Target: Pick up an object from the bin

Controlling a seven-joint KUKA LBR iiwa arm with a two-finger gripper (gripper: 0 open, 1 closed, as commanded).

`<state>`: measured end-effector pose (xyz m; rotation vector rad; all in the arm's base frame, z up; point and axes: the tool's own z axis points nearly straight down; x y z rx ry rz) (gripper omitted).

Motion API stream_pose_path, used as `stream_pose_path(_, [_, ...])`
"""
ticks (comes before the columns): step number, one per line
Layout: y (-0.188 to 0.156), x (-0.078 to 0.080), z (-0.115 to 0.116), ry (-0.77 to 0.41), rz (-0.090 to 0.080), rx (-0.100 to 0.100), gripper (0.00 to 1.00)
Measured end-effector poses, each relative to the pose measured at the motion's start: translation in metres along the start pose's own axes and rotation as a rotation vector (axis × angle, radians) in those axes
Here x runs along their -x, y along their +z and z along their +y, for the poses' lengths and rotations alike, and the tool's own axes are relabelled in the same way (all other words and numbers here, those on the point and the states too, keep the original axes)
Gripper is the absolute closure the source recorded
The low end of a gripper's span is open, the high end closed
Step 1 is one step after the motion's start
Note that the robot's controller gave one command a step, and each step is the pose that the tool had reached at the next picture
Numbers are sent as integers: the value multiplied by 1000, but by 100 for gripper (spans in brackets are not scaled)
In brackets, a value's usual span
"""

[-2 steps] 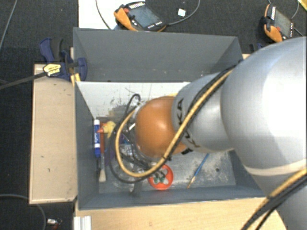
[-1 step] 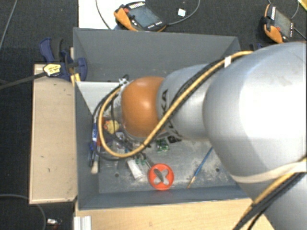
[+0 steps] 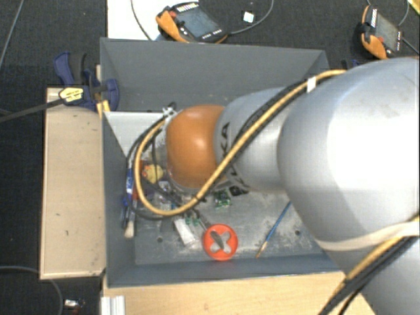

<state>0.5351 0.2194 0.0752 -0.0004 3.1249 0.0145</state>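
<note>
The silver arm [image 3: 341, 156] slants down from the right into the grey metal bin [image 3: 210, 64], a yellow-and-black braided cable [image 3: 262, 120] looping round its smooth, rounded orange cover [image 3: 190, 146]. The cover stands over the gripper, so whether it is spread or pinching cannot be told. Just left of the cover lies a small yellow-and-red thing [image 3: 152, 172]; just below it are a green circuit piece [image 3: 222, 201], a white tube [image 3: 185, 233] and a flat orange disc [image 3: 220, 241]. A thin blue stick [image 3: 274, 228] lies to the lower right.
</note>
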Motion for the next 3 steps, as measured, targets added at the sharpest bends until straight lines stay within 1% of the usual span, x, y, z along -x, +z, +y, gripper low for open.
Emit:
stream_pose_path(1, [-12, 0, 0, 1, 0, 0, 100])
stream_pose_path(2, [-34, 0, -1, 2, 4, -3, 100])
stream_pose_path(3, [-68, -1, -1, 3, 9, -5, 100])
